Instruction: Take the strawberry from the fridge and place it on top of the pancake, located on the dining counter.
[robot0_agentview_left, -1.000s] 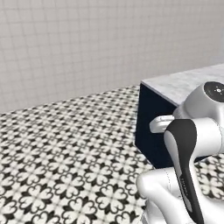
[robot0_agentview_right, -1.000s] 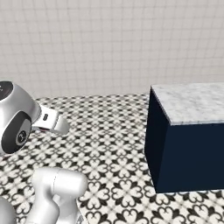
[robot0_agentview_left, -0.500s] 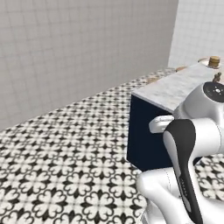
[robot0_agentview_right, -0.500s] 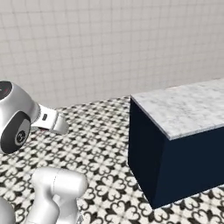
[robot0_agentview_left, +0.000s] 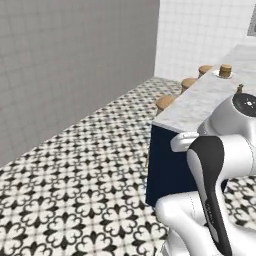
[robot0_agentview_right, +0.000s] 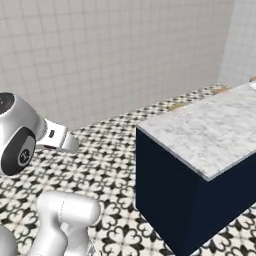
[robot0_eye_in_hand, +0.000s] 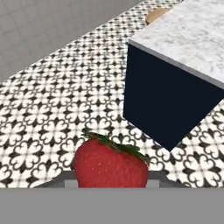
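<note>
— What's in your gripper (robot0_eye_in_hand: 111, 186) at this moment?

— The strawberry (robot0_eye_in_hand: 110, 164). In my hand view it sits right at the bottom, red and speckled, its green leaves on top, and the jaws are clamped on it from either side. Only grey slivers of my fingers (robot0_eye_in_hand: 158, 178) show at its flanks.

— And beyond the fruit?

— Patterned black-and-white floor tiles (robot0_eye_in_hand: 52, 113) lie below it, well apart from it; the berry hangs in the air. Ahead and to the right stands the end of the dining counter (robot0_eye_in_hand: 192, 39), a white-grey marble top over a navy base, with its near corner facing me.

— Anything on that counter?

— From my left base view, the marble (robot0_agentview_left: 200, 100) runs away from me, and far along it there is a small tan-brown stack that I take for the pancake (robot0_agentview_left: 225, 70), though it is too small to be sure. Round wooden bar stools (robot0_agentview_left: 165, 102) line the counter's left side. In my right base view the same counter end (robot0_agentview_right: 210, 132) stands to the right of my arm, near a pale tiled wall (robot0_agentview_right: 110, 55).

— Is the strawberry touching the counter?

— No, it is short of the near corner, held clear.
</note>
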